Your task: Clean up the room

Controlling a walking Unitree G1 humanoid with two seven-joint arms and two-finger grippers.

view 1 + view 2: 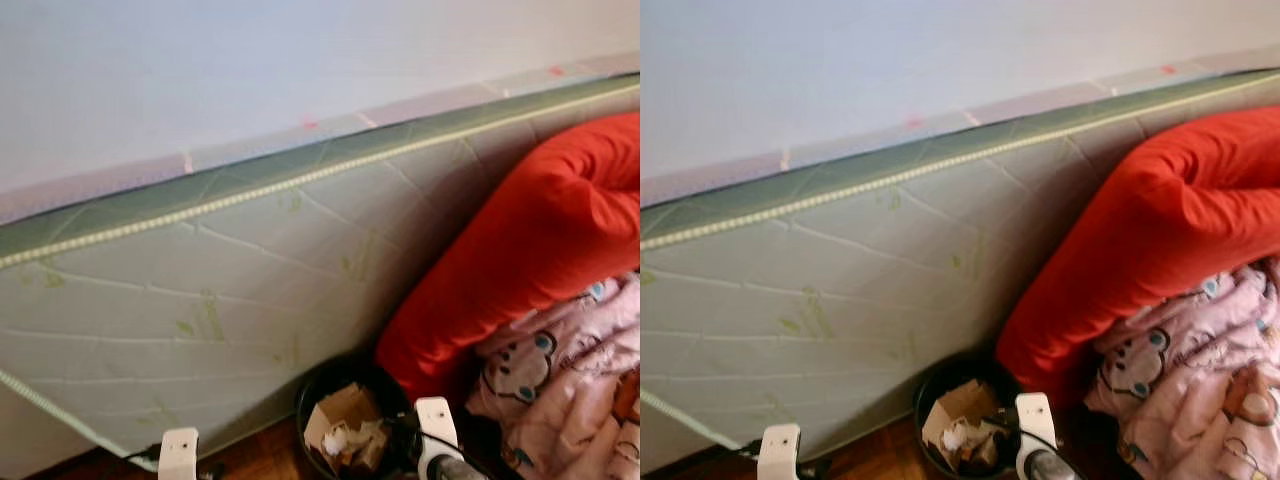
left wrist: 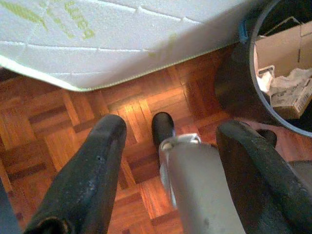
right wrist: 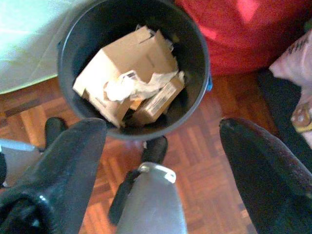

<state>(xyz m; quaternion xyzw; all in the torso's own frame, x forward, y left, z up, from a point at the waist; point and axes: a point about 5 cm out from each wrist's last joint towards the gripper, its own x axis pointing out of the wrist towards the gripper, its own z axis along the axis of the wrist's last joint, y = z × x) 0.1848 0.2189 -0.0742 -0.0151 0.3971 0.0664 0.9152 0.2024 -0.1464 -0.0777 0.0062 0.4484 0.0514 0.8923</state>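
A black trash bin [image 3: 195, 44] stands on the parquet floor against a leaning mattress [image 1: 200, 300]. It holds crumpled cardboard [image 3: 131, 58] and white paper [image 3: 134, 87]. My right gripper [image 3: 163, 126] hangs open and empty just above and in front of the bin's near rim. My left gripper [image 2: 173, 126] is open too, with nothing between its fingers, over bare floor beside the mattress's lower edge; the bin [image 2: 243, 87] lies to its side. A red bolster [image 1: 520, 250] leans on the mattress beside the bin, with a pink patterned blanket [image 1: 560, 380] heaped below it.
The pale wall [image 1: 250, 70] rises behind the mattress. My own silver leg and black foot [image 2: 163, 129] show below the left gripper. White wrist housings [image 1: 178, 452] sit at the bottom of the head views. Open parquet [image 2: 48, 126] lies left of the bin.
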